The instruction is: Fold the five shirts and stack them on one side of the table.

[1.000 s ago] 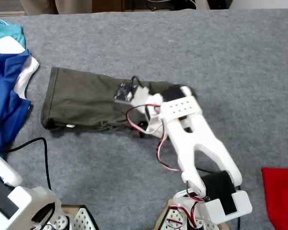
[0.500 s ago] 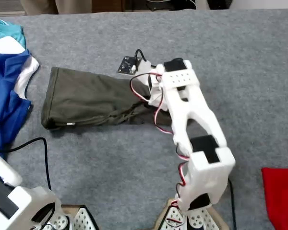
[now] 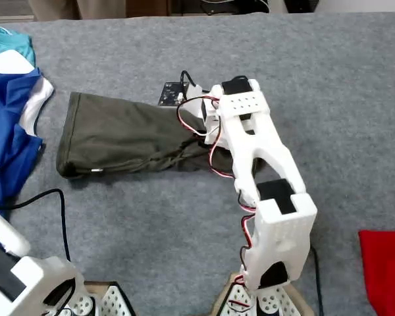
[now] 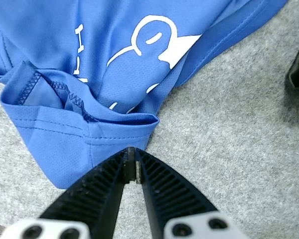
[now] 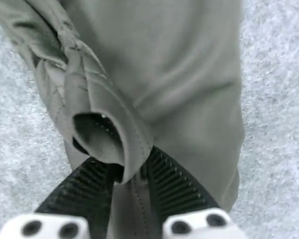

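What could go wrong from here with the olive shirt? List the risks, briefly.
1. The right gripper has its jaws shut on just a small fold at the edge of the olive shirt, so the cloth may slip out during the fold.
2. That arm's loose wires hang over the shirt and could snag it.
3. The shirt looks bunched near the grip, so folding may set creases.

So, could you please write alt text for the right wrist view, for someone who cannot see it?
The right hand is shut on a bunched edge of the olive-green shirt, seen from close above. The shirt lies on the grey table.
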`<state>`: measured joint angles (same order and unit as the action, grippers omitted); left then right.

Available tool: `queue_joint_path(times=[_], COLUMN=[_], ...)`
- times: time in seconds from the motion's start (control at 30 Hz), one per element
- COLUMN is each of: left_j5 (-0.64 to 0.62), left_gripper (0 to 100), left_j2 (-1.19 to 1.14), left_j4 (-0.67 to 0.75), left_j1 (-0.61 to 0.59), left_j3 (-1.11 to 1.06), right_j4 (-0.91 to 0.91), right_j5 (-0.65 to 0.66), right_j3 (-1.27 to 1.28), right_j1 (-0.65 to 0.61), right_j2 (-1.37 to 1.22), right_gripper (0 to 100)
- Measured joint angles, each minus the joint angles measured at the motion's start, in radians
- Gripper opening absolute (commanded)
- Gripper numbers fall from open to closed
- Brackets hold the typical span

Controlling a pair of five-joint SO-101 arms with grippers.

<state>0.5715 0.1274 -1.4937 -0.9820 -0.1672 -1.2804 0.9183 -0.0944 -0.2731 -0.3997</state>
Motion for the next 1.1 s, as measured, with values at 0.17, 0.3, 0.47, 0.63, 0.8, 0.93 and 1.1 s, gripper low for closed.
queue_joint_path(times=[0.17, 0.3, 0.47, 0.63, 0.8, 0.93, 1.1], left_j5=[0.0, 0.0, 0.0, 0.0, -0.034, -0.161, -0.31], left_gripper=[2, 2, 2, 2, 2, 2, 13], left_j2=[0.0, 0.0, 0.0, 0.0, 0.0, 0.0, -0.057], left_j4=[0.0, 0.0, 0.0, 0.0, 0.0, 0.0, -0.015], left_j1=[0.0, 0.0, 0.0, 0.0, 0.052, 0.152, 0.301], left_j3=[0.0, 0.0, 0.0, 0.0, 0.0, 0.026, 0.166], right_j4=[0.0, 0.0, -0.018, -0.018, 0.012, 0.026, 0.028], right_j5=[0.0, 0.0, 0.0, 0.0, -0.115, -0.25, -0.365], right_j3=[-0.023, -0.058, -0.055, 0.063, 0.184, 0.192, 0.167], right_j1=[0.0, 0.002, 0.002, 0.002, 0.017, 0.106, 0.21], right_j2=[0.0, 0.0, 0.057, 0.189, 0.276, 0.292, 0.269], right_gripper=[30.5, 32.5, 31.9, 10.1, 3.6, 1.5, 1.5])
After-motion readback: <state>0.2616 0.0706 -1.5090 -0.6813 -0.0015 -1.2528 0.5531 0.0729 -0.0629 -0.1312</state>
